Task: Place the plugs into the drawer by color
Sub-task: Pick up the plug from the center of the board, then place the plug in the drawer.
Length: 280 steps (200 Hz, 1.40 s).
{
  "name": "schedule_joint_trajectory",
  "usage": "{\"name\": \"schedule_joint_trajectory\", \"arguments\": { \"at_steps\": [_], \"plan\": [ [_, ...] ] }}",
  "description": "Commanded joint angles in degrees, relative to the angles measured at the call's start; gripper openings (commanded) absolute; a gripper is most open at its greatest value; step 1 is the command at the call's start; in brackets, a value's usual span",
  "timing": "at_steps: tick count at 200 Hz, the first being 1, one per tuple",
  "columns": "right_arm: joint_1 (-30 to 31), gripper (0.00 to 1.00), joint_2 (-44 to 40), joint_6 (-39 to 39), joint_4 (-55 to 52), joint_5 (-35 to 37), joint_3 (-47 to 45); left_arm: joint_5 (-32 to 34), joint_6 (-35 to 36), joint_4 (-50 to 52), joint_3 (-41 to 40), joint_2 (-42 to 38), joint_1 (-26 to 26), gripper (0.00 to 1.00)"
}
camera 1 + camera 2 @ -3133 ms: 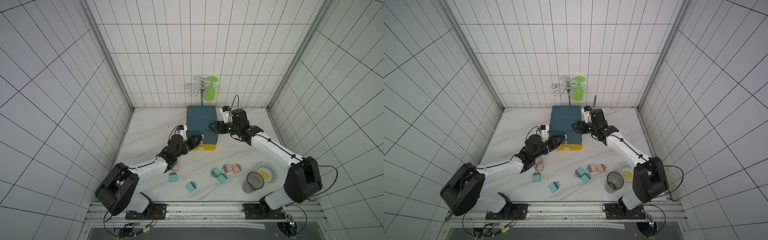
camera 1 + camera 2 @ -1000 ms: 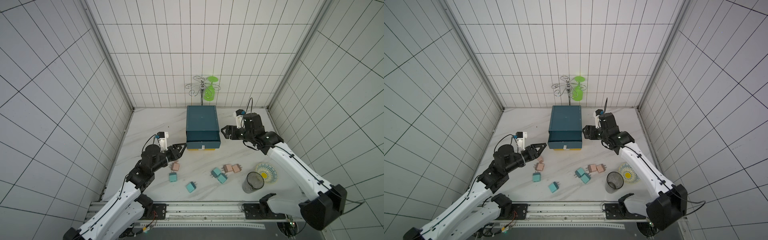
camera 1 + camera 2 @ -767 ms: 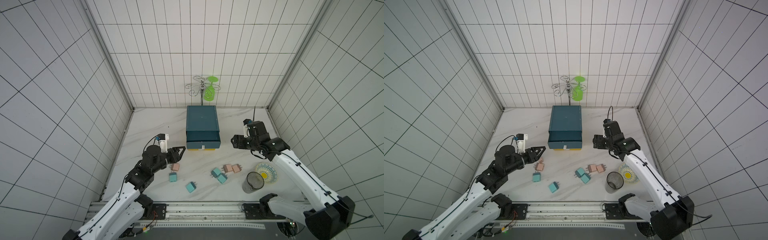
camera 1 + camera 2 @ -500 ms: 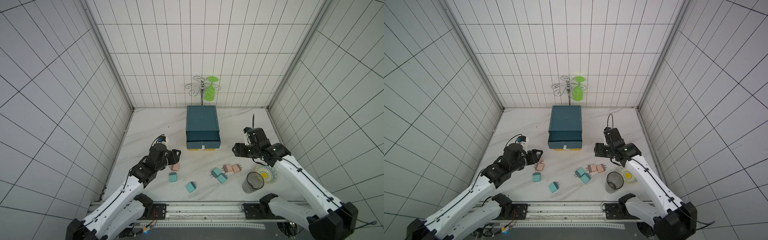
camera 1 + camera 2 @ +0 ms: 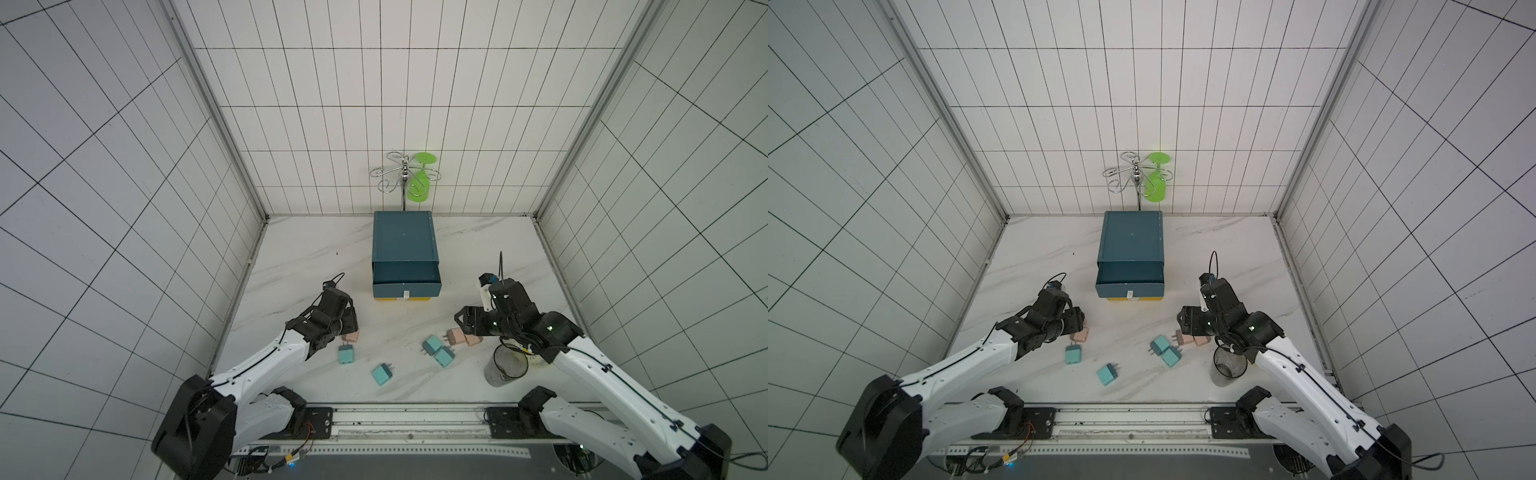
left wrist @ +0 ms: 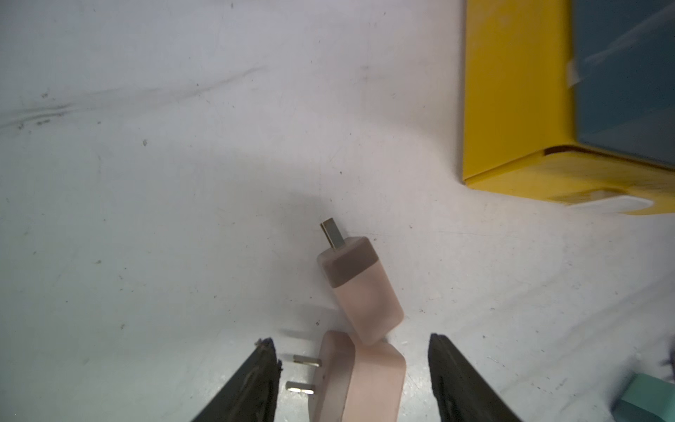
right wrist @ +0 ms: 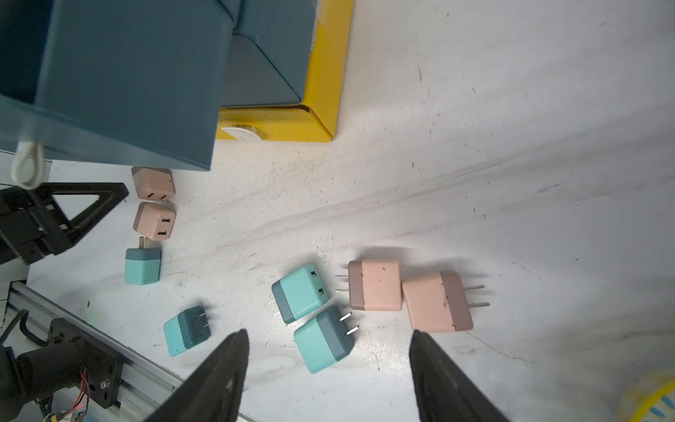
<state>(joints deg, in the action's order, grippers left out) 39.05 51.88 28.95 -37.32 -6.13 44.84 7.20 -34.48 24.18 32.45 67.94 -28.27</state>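
Observation:
The drawer (image 5: pixel 405 245) stands at the back with its top tray (image 5: pixel 406 276) pulled out over the yellow bottom drawer (image 5: pixel 405 298). Several plugs lie in front. My left gripper (image 6: pixel 351 339) is open and low over two pale pink plugs; one pink plug (image 6: pixel 365 380) lies between its fingers and the second pink plug (image 6: pixel 359 292) just beyond. My right gripper (image 7: pixel 328 332) is open above a teal plug (image 7: pixel 323 339), beside another teal plug (image 7: pixel 299 292) and two pink plugs (image 7: pixel 374 285). Two more teal plugs (image 5: pixel 345 354) (image 5: pixel 382 374) lie on the table between the arms.
A clear glass cup (image 5: pixel 505 368) stands at the front right under my right arm, next to a yellow patterned disc (image 7: pixel 653 402). A wire rack with a green glass (image 5: pixel 419 183) stands behind the cabinet. Tiled walls close in three sides.
Both arms have drawn back from the cabinet toward the front and come down over the plugs. The left jaws have widened around a pink plug. The top tray has been pulled out.

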Motion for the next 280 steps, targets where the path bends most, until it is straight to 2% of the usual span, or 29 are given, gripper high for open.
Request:
{"name": "schedule_joint_trajectory", "arguments": {
  "at_steps": [1,27,49,80,93,105,115,147,155,173,189,199,213,244,259,280],
  "plan": [
    [0.5,0.75,-1.0,-0.8,2.7,0.8,-2.0,1.6,-0.1,-3.4,3.1,5.9,0.4,0.67],
    [0.4,0.75,-2.6,-1.9,4.3,0.1,-3.8,2.6,0.6,-4.7,4.8,11.2,0.3,0.65],
    [0.4,0.76,-3.7,-1.6,6.6,-0.2,-5.8,4.1,0.4,-5.4,4.2,10.1,0.2,0.63],
    [0.5,0.75,-3.0,-2.2,7.3,-0.3,-6.5,5.3,0.4,-5.1,4.5,10.6,0.4,0.54],
    [0.4,0.75,-2.8,-2.3,7.6,-0.5,-6.9,5.1,0.6,-5.1,4.8,11.5,0.3,0.45],
    [0.4,0.75,-2.9,-2.1,8.5,-0.9,-7.5,5.5,0.6,-4.9,5.1,11.9,0.3,0.42],
    [0.4,0.75,-2.9,-2.0,9.0,-1.1,-7.9,5.5,0.6,-4.8,5.0,11.7,0.3,0.36],
    [0.4,0.75,-2.6,-2.1,8.8,-0.6,-8.0,4.9,0.5,-4.5,5.1,11.8,0.5,0.31],
    [0.5,0.75,-2.7,-2.3,8.8,-0.5,-8.0,3.8,0.6,-4.6,5.1,12.0,1.0,0.23],
    [0.4,0.75,-3.1,-2.2,8.8,-0.2,-8.1,3.0,0.6,-4.6,5.3,12.5,1.4,0.19],
    [0.4,0.75,-3.5,-2.3,9.3,-0.1,-8.1,2.5,0.7,-4.6,5.3,12.2,1.4,0.07],
    [0.4,0.75,-3.8,-2.4,9.5,-0.4,-8.1,2.2,0.7,-4.6,4.9,11.0,1.4,0.0],
    [0.4,0.75,-4.3,-3.1,9.6,-2.7,-7.2,0.0,0.1,-3.1,5.1,7.3,1.5,0.0],
    [0.4,0.75,-5.2,-4.4,5.0,-4.6,-1.0,-6.1,-1.6,-0.5,6.9,-7.0,1.4,0.0],
    [0.5,0.76,-4.5,-5.7,1.7,-4.4,3.0,-6.3,-2.1,1.3,10.0,-12.4,1.7,0.0],
    [0.3,0.76,-2.3,-7.4,-1.6,-2.5,7.9,-2.4,-0.6,8.3,17.7,-15.8,1.6,0.0]
  ]
}}
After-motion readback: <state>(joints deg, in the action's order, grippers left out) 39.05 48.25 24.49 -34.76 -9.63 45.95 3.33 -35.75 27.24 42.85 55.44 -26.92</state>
